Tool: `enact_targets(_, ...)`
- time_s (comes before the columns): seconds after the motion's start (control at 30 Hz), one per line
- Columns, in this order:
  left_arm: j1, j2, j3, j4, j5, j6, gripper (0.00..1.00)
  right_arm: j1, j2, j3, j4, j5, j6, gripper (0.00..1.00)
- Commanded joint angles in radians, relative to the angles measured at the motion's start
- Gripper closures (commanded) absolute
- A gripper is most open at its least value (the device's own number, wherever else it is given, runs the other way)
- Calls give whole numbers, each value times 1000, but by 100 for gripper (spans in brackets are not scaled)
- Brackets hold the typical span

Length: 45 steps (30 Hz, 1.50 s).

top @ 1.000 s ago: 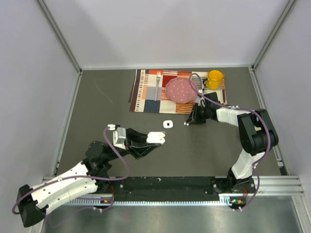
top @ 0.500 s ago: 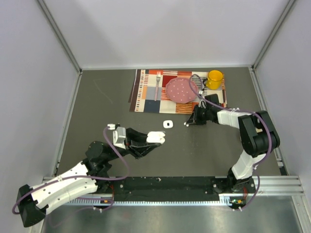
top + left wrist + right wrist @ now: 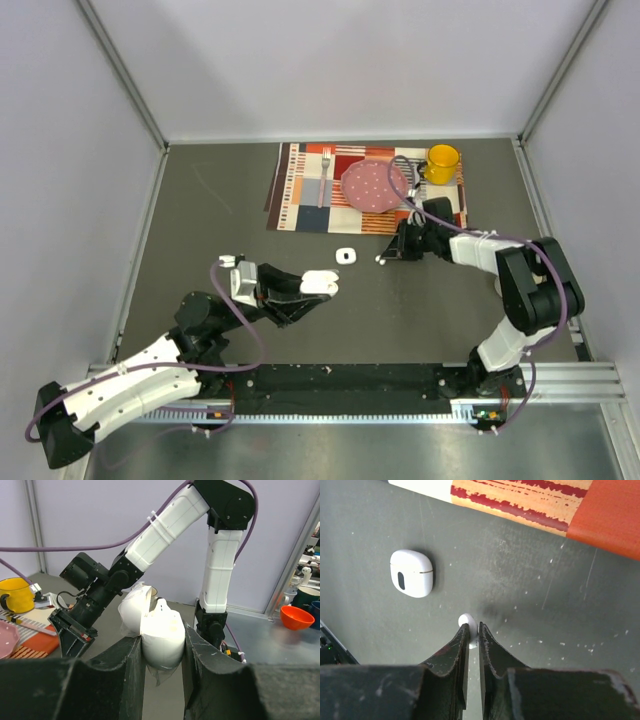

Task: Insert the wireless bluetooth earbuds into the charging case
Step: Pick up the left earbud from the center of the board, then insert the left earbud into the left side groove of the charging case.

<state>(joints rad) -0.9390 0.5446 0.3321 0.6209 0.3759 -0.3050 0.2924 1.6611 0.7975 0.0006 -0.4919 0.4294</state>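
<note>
My left gripper [image 3: 316, 290] is shut on an open white charging case [image 3: 322, 282] and holds it above the table. In the left wrist view the case [image 3: 161, 639] sits between the fingers, with its lid [image 3: 131, 614] tipped open to the left. My right gripper [image 3: 384, 256] is shut on a tiny white earbud [image 3: 380, 261], low over the table. In the right wrist view the earbud [image 3: 465, 619] pokes out from the nearly closed fingertips of that gripper [image 3: 471, 628]. A second white case [image 3: 346, 256] lies shut on the table to its left, and it also shows in the right wrist view [image 3: 411, 573].
A striped placemat [image 3: 296, 195] lies at the back. On it are a fork [image 3: 325, 175], a pink dotted plate [image 3: 372, 186] and a yellow mug [image 3: 442, 162]. Grey walls close in the table on three sides.
My right gripper has shifted slightly left and nearer with the earbud, and its forearm has stretched out. The left gripper and its case have hardly moved.
</note>
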Motion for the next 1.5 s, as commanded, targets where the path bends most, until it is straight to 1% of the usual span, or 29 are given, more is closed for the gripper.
enact_targets(0.0,-4,-9,-5,31,-14,-5,100,20,-104,-18,53,24,-24,100)
enact_targets(0.23,-3,5,-2,40,-6,-6,100,73,-237,-57,30,156,-57,100)
enact_targets(0.33,-3,5,-2,42,-8,-6,100,79,-313,-80,41,171,-57,100)
enact_targets(0.47,-3,5,-2,45,-9,-6,100,83,-443,-116,68,177,-63,100)
enact_targets(0.5,-3,6,-2,45,-9,-6,100,83,-496,-122,68,176,-66,100)
enact_targets(0.63,-3,8,-4,49,-14,-6,100,86,-621,-110,23,168,-73,100)
enact_targets(0.7,-4,12,-4,54,-9,-5,100,88,-673,-78,3,142,-83,100)
enact_targets(0.73,-3,15,-4,57,-5,-3,100,88,-688,-67,-45,119,-87,100)
enact_targets(0.83,-3,20,-13,92,20,4,100,93,-751,-31,-68,81,-103,100)
enact_targets(1.03,-3,23,-22,100,34,0,100,117,-866,28,-91,0,-150,100)
enact_targets(1.17,-4,26,-22,102,41,0,100,142,-942,75,-85,-95,-172,100)
enact_targets(1.3,-3,35,-16,109,50,-3,100,159,-949,137,-85,-252,-143,100)
enact_targets(1.33,-3,43,-15,109,54,-5,100,172,-946,149,-76,-319,-132,100)
enact_targets(1.43,-3,55,-8,111,66,-9,100,221,-925,209,-126,-382,-139,100)
enact_targets(1.47,-3,57,-4,111,73,-13,100,269,-916,241,-146,-390,-167,100)
